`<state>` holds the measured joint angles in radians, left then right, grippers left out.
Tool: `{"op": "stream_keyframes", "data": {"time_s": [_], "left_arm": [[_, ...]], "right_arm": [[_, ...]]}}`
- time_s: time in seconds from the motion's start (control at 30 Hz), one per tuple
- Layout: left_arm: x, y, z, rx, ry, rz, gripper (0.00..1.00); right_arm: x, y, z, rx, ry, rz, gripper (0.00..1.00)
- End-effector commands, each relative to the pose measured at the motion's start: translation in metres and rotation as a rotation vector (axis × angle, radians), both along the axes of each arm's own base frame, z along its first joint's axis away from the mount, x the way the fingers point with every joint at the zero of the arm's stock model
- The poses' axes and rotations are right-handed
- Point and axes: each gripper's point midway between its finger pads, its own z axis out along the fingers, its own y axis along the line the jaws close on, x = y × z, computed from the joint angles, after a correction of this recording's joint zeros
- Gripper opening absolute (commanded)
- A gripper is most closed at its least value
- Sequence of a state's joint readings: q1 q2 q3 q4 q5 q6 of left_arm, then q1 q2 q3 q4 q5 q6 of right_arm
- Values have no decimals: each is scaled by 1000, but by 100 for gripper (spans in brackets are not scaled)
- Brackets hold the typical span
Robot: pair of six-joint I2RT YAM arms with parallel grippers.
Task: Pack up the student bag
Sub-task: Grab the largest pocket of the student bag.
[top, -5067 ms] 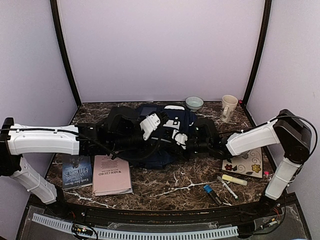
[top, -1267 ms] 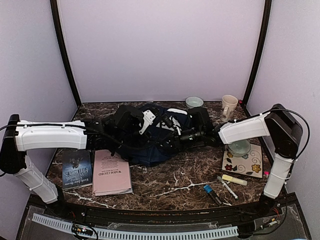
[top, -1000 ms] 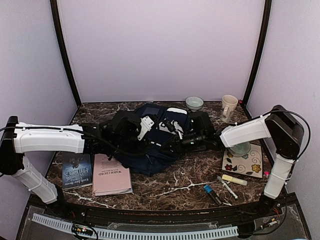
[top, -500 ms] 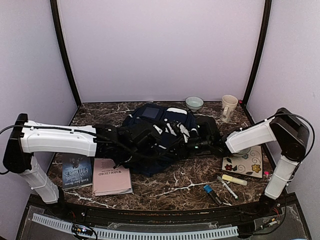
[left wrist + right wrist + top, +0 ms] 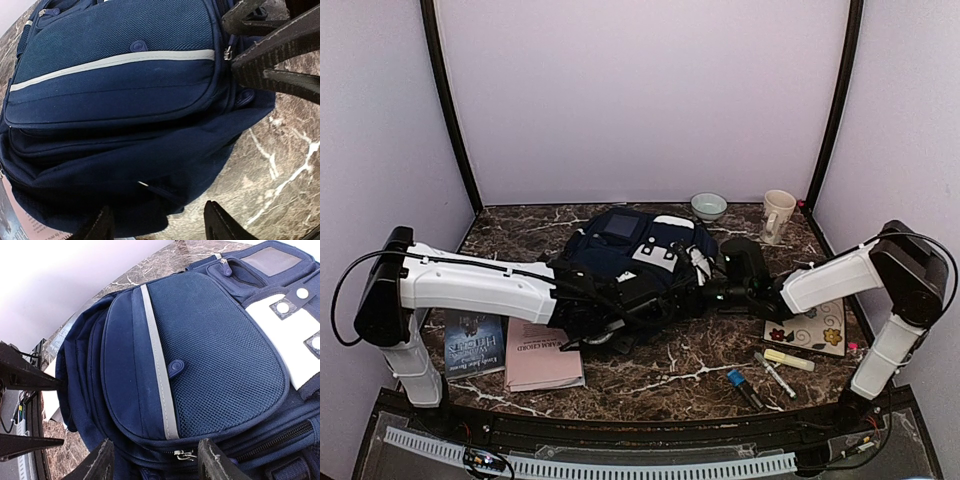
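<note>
At the middle of the marble desk [image 5: 700,365] lies the student bag [image 5: 625,240], navy, its front pocket and pale stripe facing up. Both arms reach in low from either side. Left pincer [image 5: 159,225] stands spread at the bag's rounded lower edge; right pincer [image 5: 156,460] stands spread just over the pocket's zipper pull, fingers apart

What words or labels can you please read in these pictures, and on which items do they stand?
"HEROES", roughly: dark blue paperback book; other lines blurred.
"WARM GROUND", apparently: pale pink paper booklet; rest too small.
Large navy-blue fabric backpack: no legible lettering.
</note>
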<state>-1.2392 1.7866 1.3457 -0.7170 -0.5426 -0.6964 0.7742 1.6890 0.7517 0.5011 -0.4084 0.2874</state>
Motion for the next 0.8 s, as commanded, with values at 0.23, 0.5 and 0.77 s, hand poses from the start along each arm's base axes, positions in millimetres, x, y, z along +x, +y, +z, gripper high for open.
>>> {"op": "stream_keyframes", "data": {"time_s": [0.23, 0.5, 0.77], "left_arm": [[0, -7, 5, -14, -34, 92, 64], [8, -13, -3, 21, -69, 117, 57], [17, 4, -3, 136, -140, 185, 45]], "right_arm": [[-6, -6, 25, 70, -45, -15, 58], [-11, -8, 25, 81, -45, -3, 57], [-12, -7, 23, 86, -42, 6, 55]]}}
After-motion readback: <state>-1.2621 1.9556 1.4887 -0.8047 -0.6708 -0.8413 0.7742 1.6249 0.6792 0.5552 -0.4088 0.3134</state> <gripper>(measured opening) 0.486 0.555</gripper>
